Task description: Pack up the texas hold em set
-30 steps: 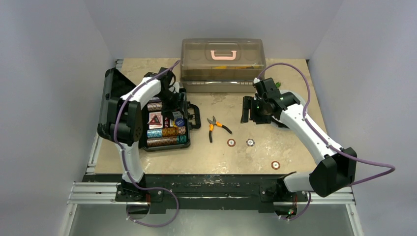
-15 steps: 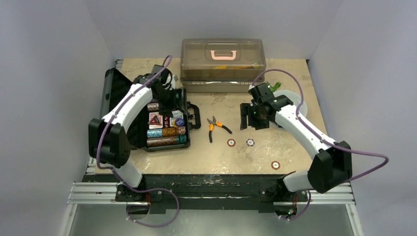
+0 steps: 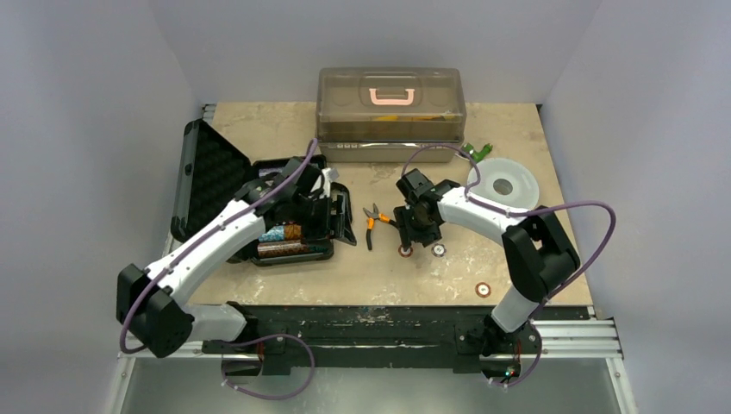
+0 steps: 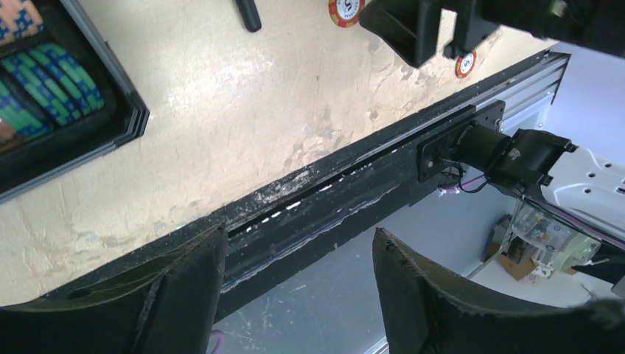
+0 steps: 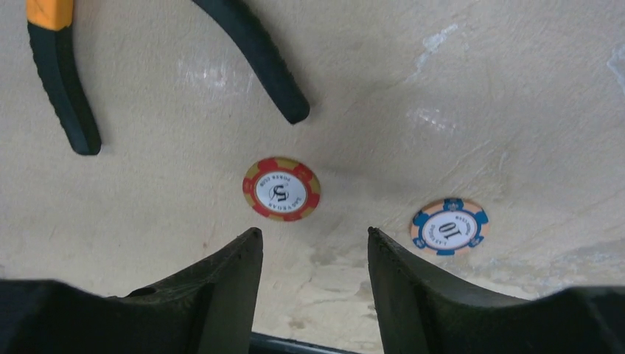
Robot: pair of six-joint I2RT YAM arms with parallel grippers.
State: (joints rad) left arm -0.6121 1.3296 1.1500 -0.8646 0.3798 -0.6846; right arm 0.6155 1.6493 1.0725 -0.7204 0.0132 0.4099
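The black case (image 3: 207,172) of the hold em set lies open at the left, with rows of teal and brown chips (image 3: 293,237) in its base. My left gripper (image 3: 328,210) hovers over the case's right side, open and empty (image 4: 298,240); the teal chips (image 4: 51,81) show in the left wrist view. My right gripper (image 3: 414,226) hangs open just above the table. In the right wrist view a loose red chip (image 5: 281,189) lies just ahead of its tips (image 5: 313,236), with a blue chip (image 5: 449,226) to its right. A third chip (image 3: 484,291) lies nearer the front edge.
Orange-handled pliers (image 3: 377,222) lie right beside the red chip (image 3: 405,251). A translucent brown box (image 3: 390,103) stands at the back. A white disc (image 3: 504,185) and a small green thing (image 3: 478,149) sit at the back right. The black front rail (image 4: 354,184) borders the table.
My right arm swung left and down from the back right to the red chip, its jaws narrowing a little. My left arm moved from the case's far side over its right front.
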